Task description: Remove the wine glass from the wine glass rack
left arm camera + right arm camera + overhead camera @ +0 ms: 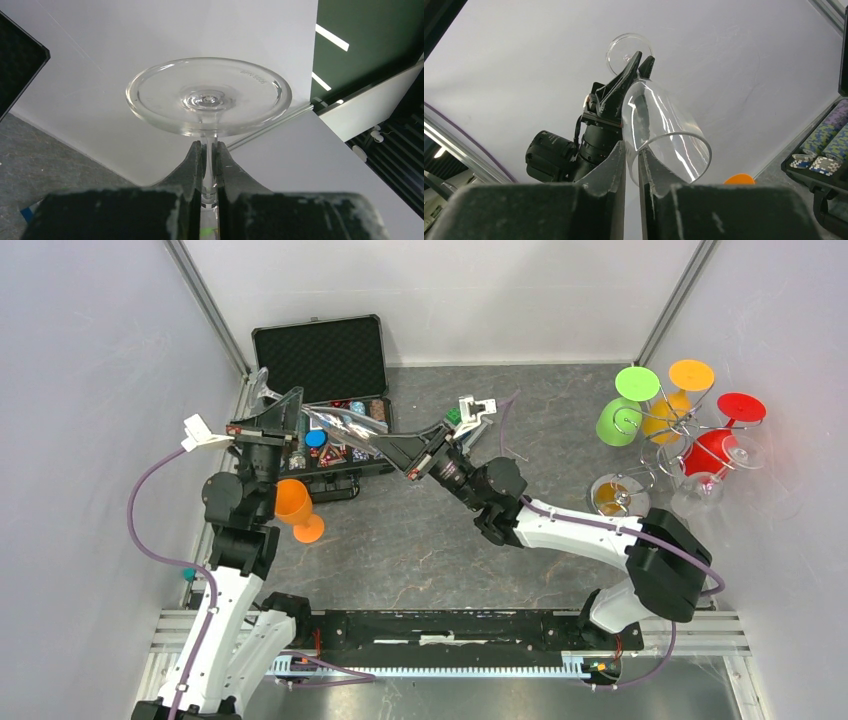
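Wine glass (208, 97) off wine glass rack (668, 428), mid-air over open case (320, 360), well apart from rack. Left gripper (208, 152): fingers clenched on stem just under foot, rigid hold. Right gripper (631, 150): fingers pinch bowl rim, one inside, one outside. Looks like handover. Risk: thin rim strained between two arms.

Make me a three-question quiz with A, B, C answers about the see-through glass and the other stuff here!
1. Where is the clear wine glass? A on the floor. B held up over the open case. C on a shelf.
2. What colour is the glass beside the left arm? A orange. B blue. C purple.
3. The left tool is: A wide open. B out of sight. C shut on the stem.
Answers: B, the left tool and right tool hold it above the case; A, bright orange; C, it pinches the stem.
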`<state>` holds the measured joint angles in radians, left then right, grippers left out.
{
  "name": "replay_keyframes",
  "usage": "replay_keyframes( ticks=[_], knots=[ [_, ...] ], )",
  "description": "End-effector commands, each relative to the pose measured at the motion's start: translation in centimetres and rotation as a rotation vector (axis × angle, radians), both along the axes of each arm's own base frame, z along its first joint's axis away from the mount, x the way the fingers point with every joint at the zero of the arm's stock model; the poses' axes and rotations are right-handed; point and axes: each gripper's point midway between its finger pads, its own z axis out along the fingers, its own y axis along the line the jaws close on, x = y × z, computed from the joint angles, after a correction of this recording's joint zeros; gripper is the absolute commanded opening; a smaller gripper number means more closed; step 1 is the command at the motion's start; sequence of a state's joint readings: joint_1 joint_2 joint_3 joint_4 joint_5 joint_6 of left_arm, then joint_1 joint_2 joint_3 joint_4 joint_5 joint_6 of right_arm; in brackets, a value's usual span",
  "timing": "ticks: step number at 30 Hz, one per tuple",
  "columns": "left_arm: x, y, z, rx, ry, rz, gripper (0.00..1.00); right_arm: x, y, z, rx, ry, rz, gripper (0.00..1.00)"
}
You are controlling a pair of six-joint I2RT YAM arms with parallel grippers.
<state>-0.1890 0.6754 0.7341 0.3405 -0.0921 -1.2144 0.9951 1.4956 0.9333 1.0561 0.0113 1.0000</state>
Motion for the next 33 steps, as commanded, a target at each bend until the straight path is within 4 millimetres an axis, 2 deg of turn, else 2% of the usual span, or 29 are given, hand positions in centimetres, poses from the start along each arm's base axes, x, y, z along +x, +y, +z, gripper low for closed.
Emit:
replay_keyframes(
  ticks=[1, 4, 9, 12, 15, 20, 22, 26, 27, 31, 33],
  knots=[
    [-1.2, -0.8, 1.4, 0.05, -0.07, -0.038, 0.06, -0.4, 0.3, 2.4, 0.045, -0.028, 0.017, 0.1],
    [-1.8, -1.6, 1.9, 0.122, -0.102, -0.064, 0.26, -0.4, -0.2, 3.0, 0.024, -0.085, -0.023, 0.0],
    [-3.0, -3.0, 2.0, 0.308, -0.101, -0.105, 0.55, 0.5, -2.0, 4.6, -0.052, -0.219, -0.185, 0.0],
    [-3.2, -3.1, 0.2, 0.398, -0.025, -0.112, 0.82, 1.0, -3.1, 5.0, -0.116, -0.277, -0.272, 0.0],
    [-3.6, -2.8, -1.9, 0.477, 0.055, -0.106, 0.99, 1.7, -4.6, 5.1, -0.208, -0.332, -0.375, 0.0],
    [-4.5, -2.4, -3.8, 0.587, 0.139, -0.107, 1.0, 2.7, -6.5, 4.2, -0.488, -0.457, -0.508, 0.0],
    [-5.0, -2.2, -3.7, 0.588, 0.147, -0.103, 1.0, 2.9, -6.7, 3.6, -0.633, -0.522, -0.508, 0.0],
    [-6.3, -1.7, -2.5, 0.619, 0.075, -0.067, 1.0, 2.0, -6.2, 1.0, -0.927, -0.664, -0.372, 0.0],
    [-6.4, -1.4, -2.4, 0.633, 0.078, -0.047, 1.0, 1.5, -6.1, -0.3, -1.005, -0.694, -0.311, 0.0],
    [-5.9, 0.2, -2.7, 0.689, 0.152, 0.03, 1.0, -1.1, -5.7, -3.0, -1.164, -0.808, -0.112, 0.0],
    [-5.7, 1.6, -2.8, 0.675, 0.203, 0.099, 1.0, -2.2, -5.2, -4.2, -1.219, -0.86, -0.056, 0.0]
  ],
)
